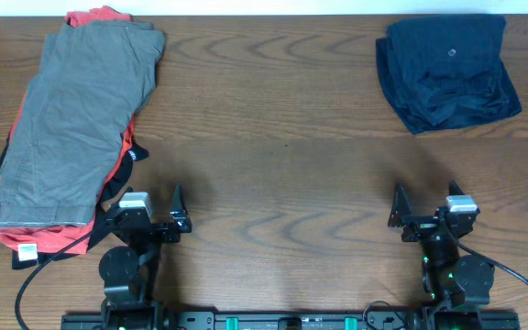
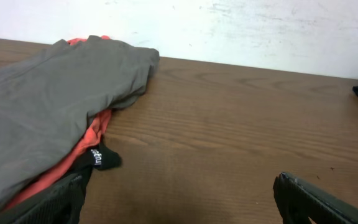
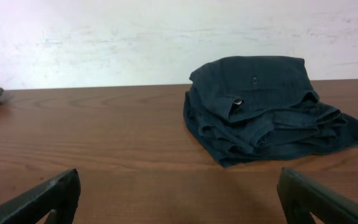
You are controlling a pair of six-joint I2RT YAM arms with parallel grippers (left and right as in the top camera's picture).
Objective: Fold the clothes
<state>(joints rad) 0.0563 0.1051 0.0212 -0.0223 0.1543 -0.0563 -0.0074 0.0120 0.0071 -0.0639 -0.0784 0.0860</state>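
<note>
Both your grippers stand wide open and hold nothing at the near edge of the table; the clothes lie farther back.

Your left gripper (image 1: 143, 203) has its outer finger right by the near corner of the pile, where a black garment (image 1: 122, 179) with a small white-lettered tag pokes out. Above it is the thin orange-red T-shirt (image 1: 44, 240), and the matte grey-khaki shorts (image 1: 76, 119) are spread flat and long on top. Nothing stands between your right gripper (image 1: 432, 206) and the dark navy garment (image 1: 447, 69). That one is a rumpled, folded bundle with a metal button, well apart across the bare wood-grain table (image 1: 282, 119).
</note>
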